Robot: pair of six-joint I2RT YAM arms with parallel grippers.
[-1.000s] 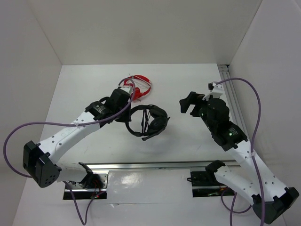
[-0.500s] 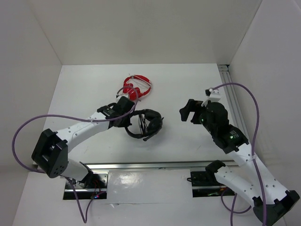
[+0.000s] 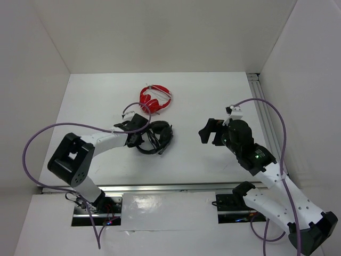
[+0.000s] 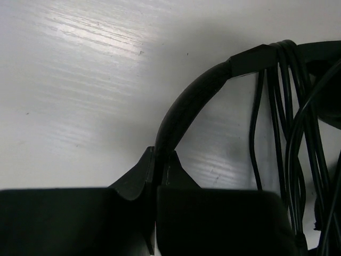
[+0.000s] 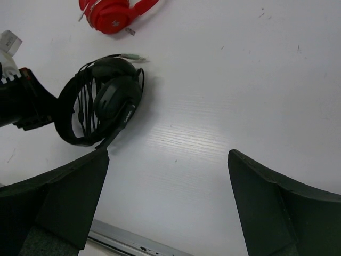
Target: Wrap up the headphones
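left gripper: fingers are pinching tight on the headband of the headphones, just left of centre in the top view.
right gripper: is hanging with jaws spread wide and gripping nothing, right of centre, well apart from the headphones.
headphones: are lying on the table with the earcups folded together. the cable is looping in several turns across the headband, and its plug is poking out on the upper side in the right wrist view.
red headphones: are sitting just above the black pair in the top view, near but apart.
edges: white walls are closing in at left, top and right. a side rail is running along the right table edge, and a front rail is running along the bottom by the arm bases.
open room: bare table is stretching between the two grippers and across the upper right of the top view.
writing: a white tag is showing at the upper left edge of the right wrist view, print too small to read.
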